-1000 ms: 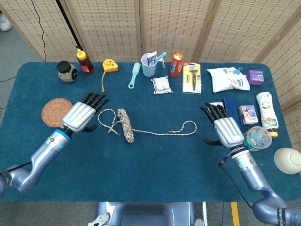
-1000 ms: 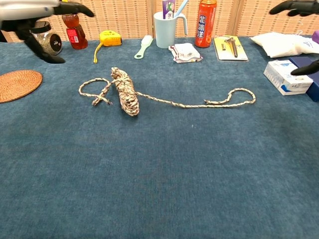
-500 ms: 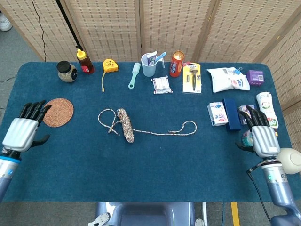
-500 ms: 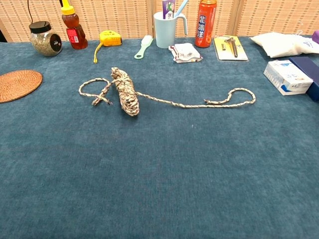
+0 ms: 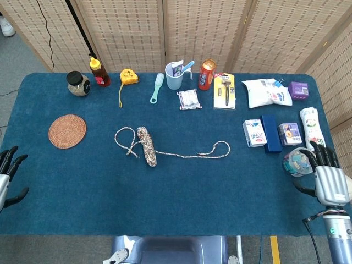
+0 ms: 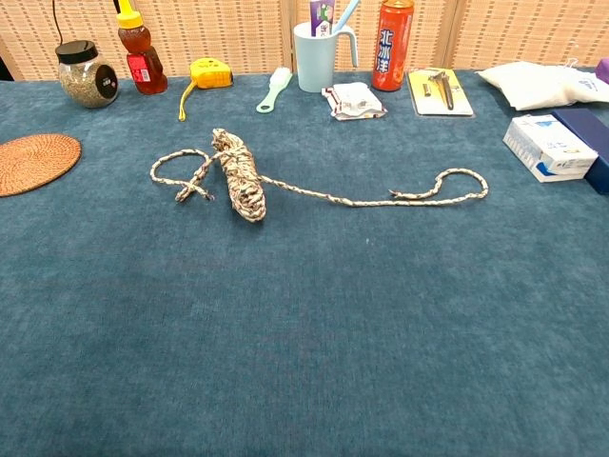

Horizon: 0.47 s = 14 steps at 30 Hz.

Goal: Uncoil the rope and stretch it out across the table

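Observation:
A speckled rope [image 5: 146, 146] [image 6: 239, 177] lies near the middle of the blue table. Its thick wound bundle sits left of centre. A small loop trails to the bundle's left, and one strand runs right to a loop [image 5: 221, 147] [image 6: 457, 184]. My left hand [image 5: 6, 175] is at the table's far left edge, fingers spread, holding nothing. Far from the rope, my right hand [image 5: 329, 180] hangs at the table's right edge with fingers apart and nothing in it. Neither hand shows in the chest view.
A woven coaster [image 5: 67, 131] lies left of the rope. Along the back stand a jar [image 5: 78, 83], honey bottle [image 5: 99, 72], tape measure [image 5: 128, 76], cup [image 5: 175, 75], can [image 5: 207, 74] and razor pack [image 5: 224, 91]. Boxes [image 5: 263, 132] and a round tub [image 5: 297, 161] crowd the right side.
Both hands have drawn back from beside the rope to the table's outer edges, left hand leftward and right hand rightward and nearer. The rope has not moved.

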Motion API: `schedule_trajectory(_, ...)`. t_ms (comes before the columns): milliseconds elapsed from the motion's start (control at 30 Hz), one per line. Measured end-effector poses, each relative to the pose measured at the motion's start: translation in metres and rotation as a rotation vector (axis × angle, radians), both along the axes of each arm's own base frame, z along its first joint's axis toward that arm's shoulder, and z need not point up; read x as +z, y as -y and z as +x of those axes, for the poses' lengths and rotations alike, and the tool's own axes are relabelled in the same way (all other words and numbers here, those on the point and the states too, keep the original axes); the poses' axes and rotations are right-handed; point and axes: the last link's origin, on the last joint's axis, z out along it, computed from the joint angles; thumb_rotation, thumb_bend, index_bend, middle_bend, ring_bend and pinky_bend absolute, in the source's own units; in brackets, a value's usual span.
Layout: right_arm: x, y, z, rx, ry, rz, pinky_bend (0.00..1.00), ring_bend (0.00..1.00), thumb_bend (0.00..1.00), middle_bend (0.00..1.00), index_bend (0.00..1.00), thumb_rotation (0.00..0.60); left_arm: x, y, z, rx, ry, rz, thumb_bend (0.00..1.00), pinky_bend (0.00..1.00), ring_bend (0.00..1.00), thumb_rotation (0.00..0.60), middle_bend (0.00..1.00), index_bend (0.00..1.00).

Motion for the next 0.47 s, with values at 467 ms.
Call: schedule_trajectory(467,0.005,-0.021,-0.002,-0.052,-0.011,-0.025,0.00,0.00,0.18,0.07,0.21,0.600,-0.011,0.004,0.014,-0.064,-0.004,-0.006,0.23,0.00,0.00,0.600,0.00,0.18)
